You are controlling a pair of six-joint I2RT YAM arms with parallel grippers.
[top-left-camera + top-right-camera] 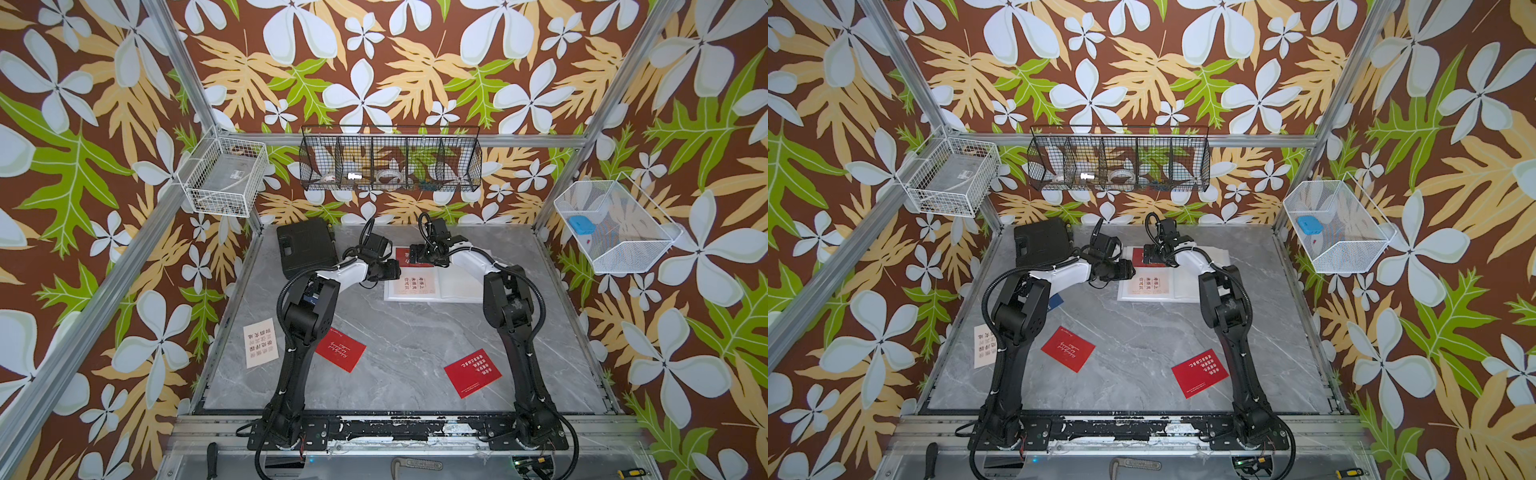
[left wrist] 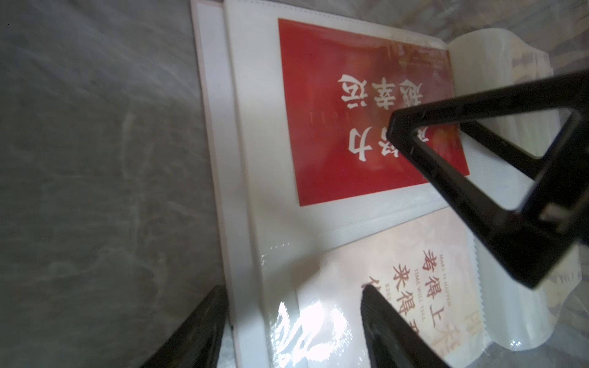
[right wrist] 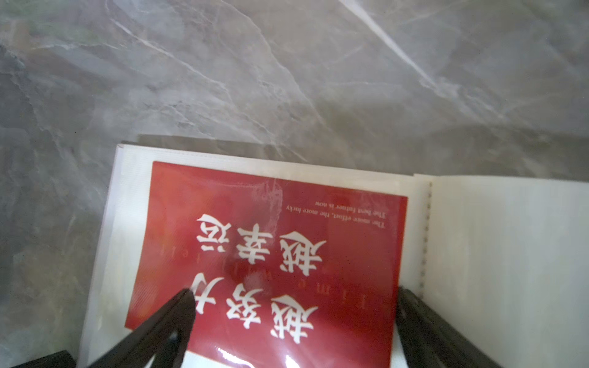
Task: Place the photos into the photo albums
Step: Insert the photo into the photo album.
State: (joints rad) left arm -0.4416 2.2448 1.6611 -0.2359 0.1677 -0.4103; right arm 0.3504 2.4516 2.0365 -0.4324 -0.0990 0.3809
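Straddling the album point(image 2: 242, 159) edge, left fingers point(image 2: 392, 331) stand apart empty; right fingers point(image 3: 165, 321) gape empty over its red card point(image 3: 271, 239).

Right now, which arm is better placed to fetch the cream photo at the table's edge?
Left, probably: the cream photo lies beside the left arm, far from the right arm; the left hand is open.

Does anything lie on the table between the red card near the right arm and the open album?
Nothing visible does. Between the red card and the album there is only bare grey table; the right arm stands beside that path, not on it.
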